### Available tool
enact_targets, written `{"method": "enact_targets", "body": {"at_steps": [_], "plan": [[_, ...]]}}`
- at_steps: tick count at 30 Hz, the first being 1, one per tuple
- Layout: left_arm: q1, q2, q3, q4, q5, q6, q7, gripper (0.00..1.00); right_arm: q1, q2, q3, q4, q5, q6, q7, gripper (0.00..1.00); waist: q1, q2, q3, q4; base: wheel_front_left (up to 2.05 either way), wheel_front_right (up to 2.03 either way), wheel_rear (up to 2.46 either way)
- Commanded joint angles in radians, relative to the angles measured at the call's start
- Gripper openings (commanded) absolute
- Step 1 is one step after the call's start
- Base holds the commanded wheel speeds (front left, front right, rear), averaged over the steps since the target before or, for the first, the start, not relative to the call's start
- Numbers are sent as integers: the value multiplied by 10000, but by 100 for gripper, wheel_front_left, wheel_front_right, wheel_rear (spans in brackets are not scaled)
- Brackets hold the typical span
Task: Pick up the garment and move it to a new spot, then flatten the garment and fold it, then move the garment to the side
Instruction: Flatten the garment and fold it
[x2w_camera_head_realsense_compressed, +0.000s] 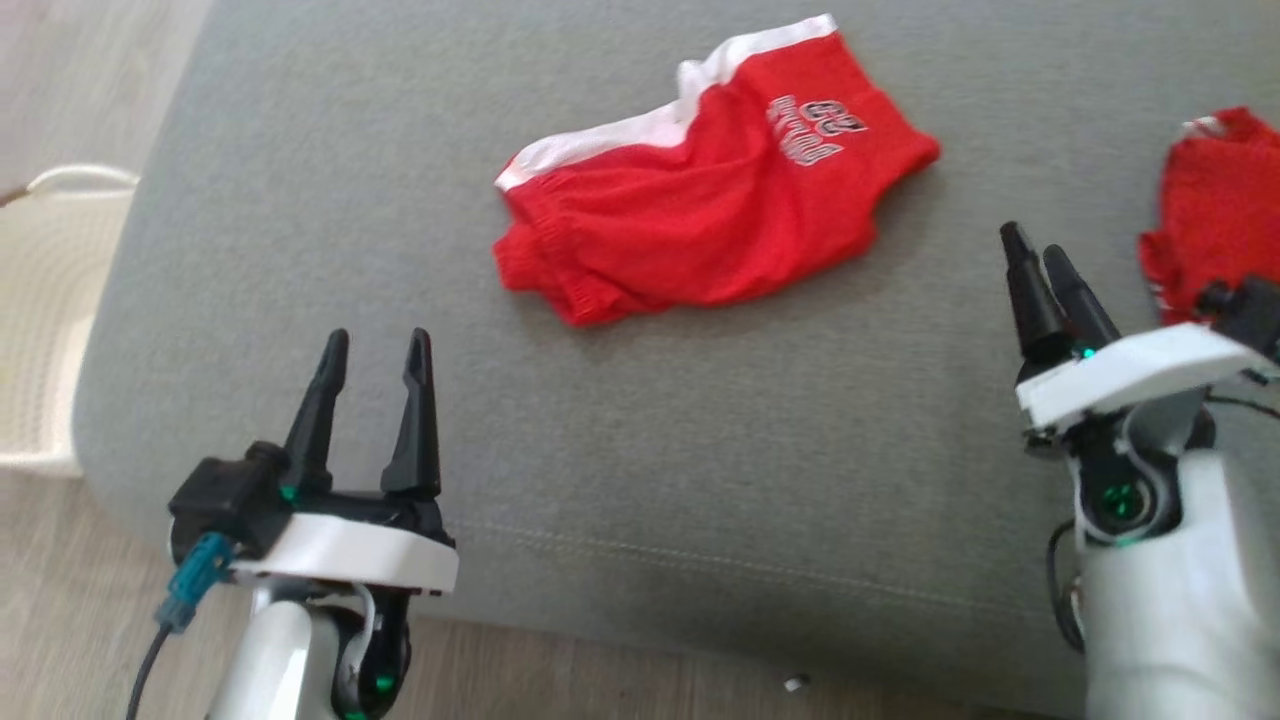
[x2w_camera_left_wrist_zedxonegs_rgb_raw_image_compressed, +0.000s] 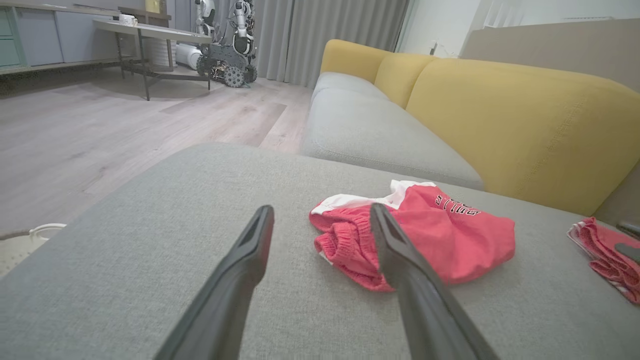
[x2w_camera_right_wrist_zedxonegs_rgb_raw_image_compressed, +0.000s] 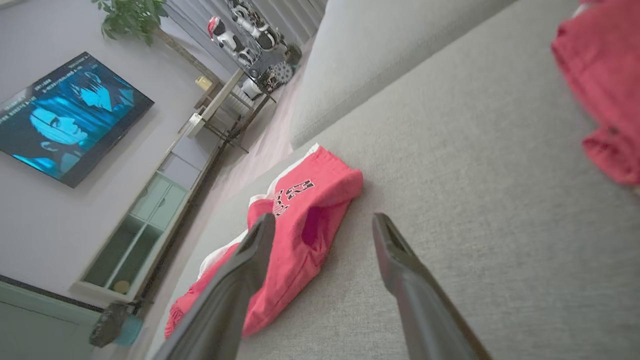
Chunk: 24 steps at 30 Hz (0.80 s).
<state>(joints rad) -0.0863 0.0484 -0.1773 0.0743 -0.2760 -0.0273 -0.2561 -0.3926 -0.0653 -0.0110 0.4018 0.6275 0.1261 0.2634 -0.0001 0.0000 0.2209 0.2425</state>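
Plainly, the red shorts (x2w_camera_head_realsense_compressed: 700, 200) lie rumpled on the gray sofa cushion (x2w_camera_head_realsense_compressed: 700, 470), ahead of both pincers and touching neither. They sit up and to the right of the left pincer (x2w_camera_head_realsense_compressed: 378, 345), and up and to the left of the right pincer (x2w_camera_head_realsense_compressed: 1034, 243). Both pincers are released, fingers spread, holding nothing. A second red garment (x2w_camera_head_realsense_compressed: 1215, 200) lies just beside the right pincer. A white basket (x2w_camera_head_realsense_compressed: 60, 300) stands on the floor (x2w_camera_head_realsense_compressed: 60, 600) left of the cushion; its contents cannot be told. The black-and-white lettering on the shorts reads "BULLS".

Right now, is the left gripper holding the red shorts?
No: in the head view the left gripper stands open over the bare grey cushion, well apart from the red shorts.
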Motion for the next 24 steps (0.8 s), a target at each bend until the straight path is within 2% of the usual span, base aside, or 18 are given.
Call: {"method": "enact_targets", "body": {"at_steps": [1, 6, 9, 11, 16, 24], "plan": [[-384, 25, 285, -274, -44, -1, -56, 100, -427, 142, 190, -239, 230, 46, 111, 100, 1, 0, 236, 264, 0, 0, 0], [-514, 21, -138, -188, -343, 138, -57, 100, -1511, 147, -418, 1259, 1562, 46, 1117, 100, 1, 0, 643, 800, 0, 0, 0], [-550, 20, -300, -223, -420, 244, -57, 100, -2302, 148, -654, 2187, 1851, 46, 1354, 100, 1, 0, 869, 1005, 0, 0, 0], [-647, 20, -473, -209, -79, 272, -57, 100, -2819, 149, -786, 2792, 1858, 46, 1419, 100, 1, 0, 1028, 1151, 0, 0, 0], [-872, 19, -866, -322, 48, 372, -57, 100, -3927, 149, -1270, 4388, 1505, 46, 1277, 100, 1, 0, 1292, 1464, 0, 0, 0], [-975, 19, -1133, -543, -185, 589, -57, 100, -5454, 135, -2141, 7113, -264, 46, 682, 100, 1, 0, 1450, 1677, 0, 0, 0]]}}
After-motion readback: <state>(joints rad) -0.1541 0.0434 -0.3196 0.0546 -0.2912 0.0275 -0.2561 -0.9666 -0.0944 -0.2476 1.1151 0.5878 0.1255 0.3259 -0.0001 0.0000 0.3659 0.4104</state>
